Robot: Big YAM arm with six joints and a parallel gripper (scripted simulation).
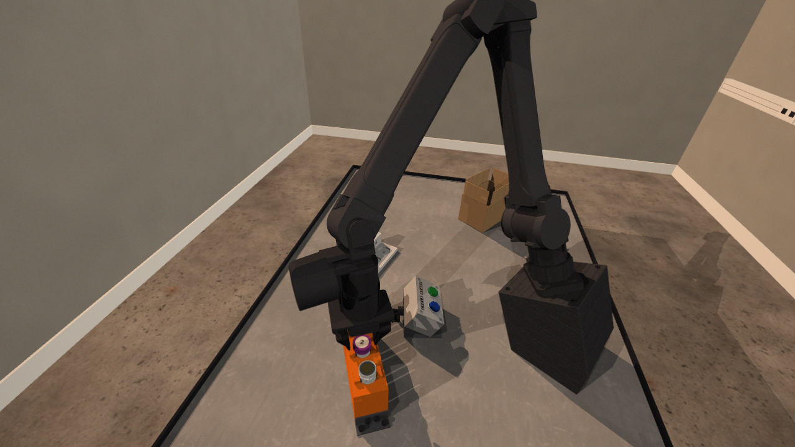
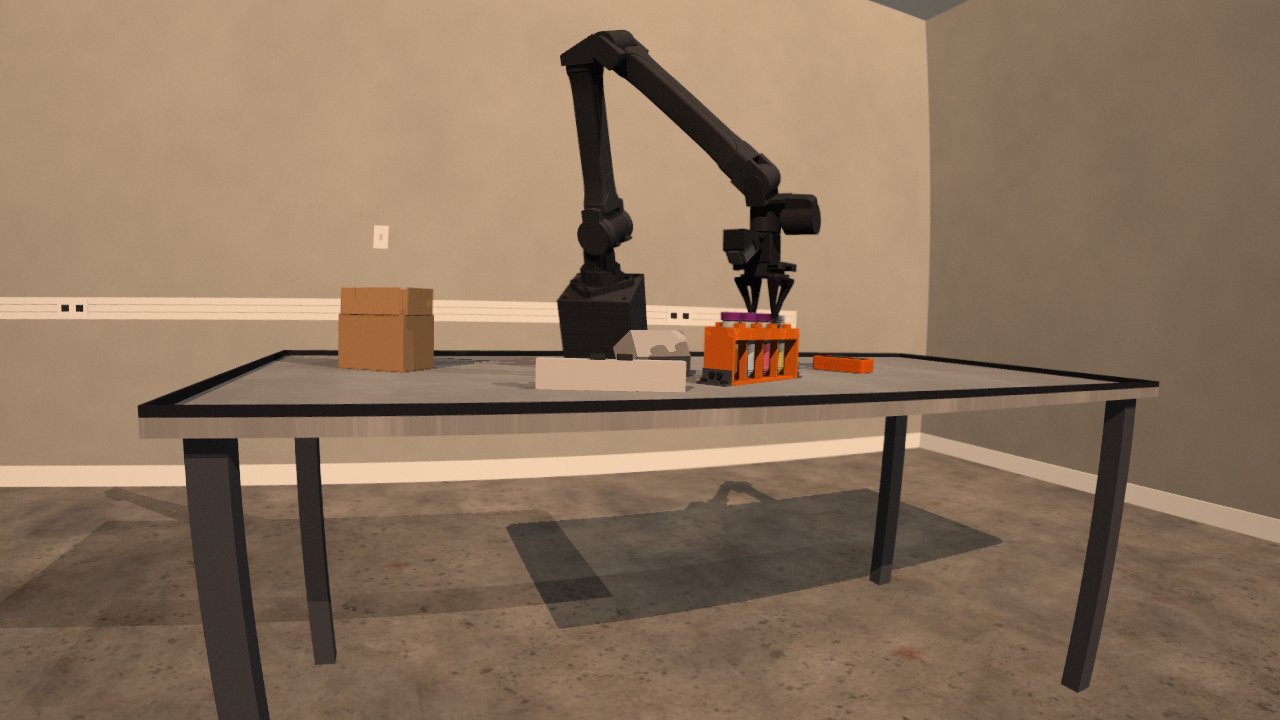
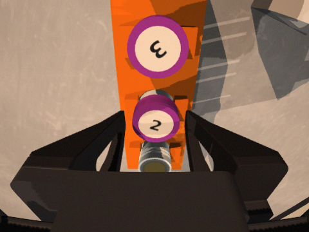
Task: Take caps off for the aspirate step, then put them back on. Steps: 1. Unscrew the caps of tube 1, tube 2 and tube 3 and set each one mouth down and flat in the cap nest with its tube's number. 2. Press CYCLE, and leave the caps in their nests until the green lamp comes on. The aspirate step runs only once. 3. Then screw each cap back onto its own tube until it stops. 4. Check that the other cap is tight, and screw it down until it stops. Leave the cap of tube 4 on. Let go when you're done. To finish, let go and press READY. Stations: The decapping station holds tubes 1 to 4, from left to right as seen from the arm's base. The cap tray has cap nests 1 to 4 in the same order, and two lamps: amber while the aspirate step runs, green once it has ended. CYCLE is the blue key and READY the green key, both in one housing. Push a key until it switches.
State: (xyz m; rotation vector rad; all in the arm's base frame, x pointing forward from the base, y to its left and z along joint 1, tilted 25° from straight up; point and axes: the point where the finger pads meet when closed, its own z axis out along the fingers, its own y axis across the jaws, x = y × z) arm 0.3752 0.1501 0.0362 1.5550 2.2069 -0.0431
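The orange decapping station (image 1: pixel 369 403) (image 2: pixel 723 347) holds the tubes. Tube 1 (image 1: pixel 367 372) (image 3: pixel 154 159) stands uncapped. Purple cap 2 (image 1: pixel 361 346) (image 3: pixel 156 104) and purple cap 3 (image 3: pixel 158 48) sit on their tubes; a purple cap (image 2: pixel 730 316), the farthest left in the exterior view, is on tube 4. My gripper (image 2: pixel 764 314) (image 3: pixel 154 117) is open and points down, one finger on each side of cap 2, with gaps beside the cap in the wrist view. The key housing (image 1: pixel 412 311) carries the blue CYCLE key (image 1: pixel 434 306) and green READY key (image 1: pixel 432 291). Cap 1 and the lamps are not discernible.
A white tray-like object (image 1: pixel 390 256) (image 2: pixel 610 375) lies past the station, partly hidden by the arm in the top view. A low orange block (image 2: pixel 843 364) lies right of the station in the exterior view. A cardboard box (image 1: pixel 479 208) (image 2: pixel 384 340) stands farther off.
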